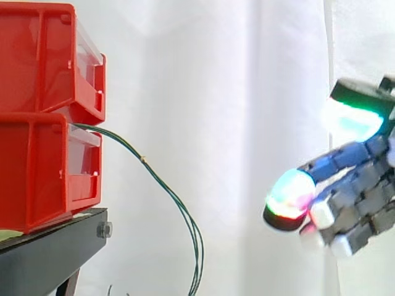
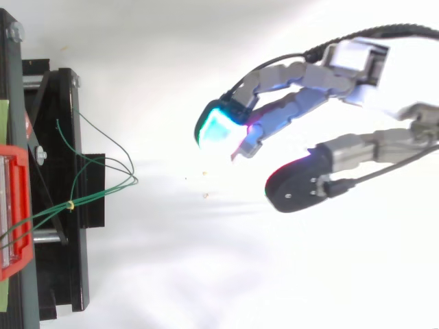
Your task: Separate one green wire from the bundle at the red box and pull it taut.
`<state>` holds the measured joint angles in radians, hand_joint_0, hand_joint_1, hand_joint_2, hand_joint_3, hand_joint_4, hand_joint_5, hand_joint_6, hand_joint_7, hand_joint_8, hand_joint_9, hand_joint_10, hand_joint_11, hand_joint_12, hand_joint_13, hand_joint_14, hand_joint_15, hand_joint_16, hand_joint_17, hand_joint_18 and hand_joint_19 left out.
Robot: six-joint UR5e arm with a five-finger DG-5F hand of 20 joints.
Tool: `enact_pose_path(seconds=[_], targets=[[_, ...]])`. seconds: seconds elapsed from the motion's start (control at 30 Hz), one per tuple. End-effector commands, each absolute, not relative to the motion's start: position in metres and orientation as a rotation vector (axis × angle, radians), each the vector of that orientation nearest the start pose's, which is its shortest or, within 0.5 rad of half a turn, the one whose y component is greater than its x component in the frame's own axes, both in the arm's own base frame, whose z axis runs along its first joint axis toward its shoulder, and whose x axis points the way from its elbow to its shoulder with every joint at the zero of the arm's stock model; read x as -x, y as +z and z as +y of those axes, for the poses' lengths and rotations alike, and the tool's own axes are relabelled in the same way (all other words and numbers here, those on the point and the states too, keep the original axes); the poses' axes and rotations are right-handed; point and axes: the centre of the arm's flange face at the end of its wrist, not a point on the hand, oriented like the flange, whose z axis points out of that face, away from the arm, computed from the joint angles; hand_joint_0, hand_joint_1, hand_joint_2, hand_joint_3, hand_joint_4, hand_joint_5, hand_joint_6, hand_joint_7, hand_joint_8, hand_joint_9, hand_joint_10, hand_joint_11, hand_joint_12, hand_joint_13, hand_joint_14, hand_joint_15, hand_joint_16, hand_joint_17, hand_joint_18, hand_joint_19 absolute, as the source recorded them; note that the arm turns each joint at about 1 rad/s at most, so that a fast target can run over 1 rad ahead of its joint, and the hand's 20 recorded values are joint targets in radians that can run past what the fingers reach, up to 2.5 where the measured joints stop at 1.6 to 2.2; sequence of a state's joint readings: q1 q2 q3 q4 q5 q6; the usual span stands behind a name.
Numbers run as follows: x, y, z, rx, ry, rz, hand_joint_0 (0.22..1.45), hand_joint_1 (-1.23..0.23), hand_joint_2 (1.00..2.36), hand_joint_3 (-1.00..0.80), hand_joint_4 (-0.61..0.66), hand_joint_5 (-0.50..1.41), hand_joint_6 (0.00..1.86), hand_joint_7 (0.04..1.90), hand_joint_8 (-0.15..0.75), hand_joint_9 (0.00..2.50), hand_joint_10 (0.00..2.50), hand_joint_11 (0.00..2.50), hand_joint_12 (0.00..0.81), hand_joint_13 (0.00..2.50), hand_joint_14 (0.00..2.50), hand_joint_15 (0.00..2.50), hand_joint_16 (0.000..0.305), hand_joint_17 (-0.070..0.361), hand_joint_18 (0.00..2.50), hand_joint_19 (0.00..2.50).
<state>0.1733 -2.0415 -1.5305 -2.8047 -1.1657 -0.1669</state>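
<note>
Several green wires [image 1: 199, 246] droop bunched from lower red box [image 1: 43, 166], well apart from hand [image 1: 361, 197], spread wide w/ nothing held, so risk = fingers catching whole bundle, not 1 strand, since strands run touching.

red bins [image 1: 43, 117], green wires [image 1: 166, 191], black stand [image 1: 49, 253]

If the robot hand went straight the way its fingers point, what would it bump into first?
Probably the drooping green wires, which hang between the open hand and the red bins. Depth is hard to judge, so it might slip just past them.
</note>
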Motion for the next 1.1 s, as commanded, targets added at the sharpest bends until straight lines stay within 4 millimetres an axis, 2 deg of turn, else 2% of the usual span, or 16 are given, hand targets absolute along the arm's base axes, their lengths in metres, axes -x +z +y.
enact_pose_path(seconds=[0.0,0.33,0.43,0.47,0.53,1.07], targets=[[-0.658,0.253,-0.057,-1.242,0.864,1.198,0.59,-0.56,1.00,-0.46,0.29,-0.17,0.50,0.83,0.284,0.83,0.01,0.39,0.313,0.66,0.01,0.26,0.043,0.096,0.62,0.38],[-0.662,0.255,-0.061,-1.193,0.765,1.161,0.59,-0.56,1.00,-0.45,0.29,-0.17,0.50,0.83,0.288,0.85,0.01,0.39,0.311,0.68,0.01,0.28,0.042,0.095,0.63,0.38],[-0.665,0.246,-0.061,-1.191,0.754,1.159,0.59,-0.56,1.00,-0.46,0.29,-0.17,0.50,0.83,0.288,0.85,0.01,0.39,0.312,0.68,0.01,0.28,0.042,0.095,0.64,0.38],[-0.668,0.234,-0.060,-1.195,0.757,1.160,0.59,-0.56,1.00,-0.46,0.29,-0.17,0.50,0.83,0.287,0.85,0.01,0.39,0.311,0.69,0.01,0.28,0.042,0.095,0.64,0.38],[-0.672,0.233,-0.060,-1.193,0.774,1.132,0.59,-0.56,1.00,-0.46,0.29,-0.17,0.50,0.83,0.287,0.85,0.01,0.39,0.311,0.69,0.01,0.27,0.042,0.095,0.64,0.38],[-0.674,0.237,-0.066,-1.174,0.699,1.070,0.59,-0.55,1.00,-0.46,0.29,-0.17,0.50,0.83,0.287,0.85,0.01,0.40,0.314,0.67,0.01,0.27,0.042,0.095,0.63,0.37]])
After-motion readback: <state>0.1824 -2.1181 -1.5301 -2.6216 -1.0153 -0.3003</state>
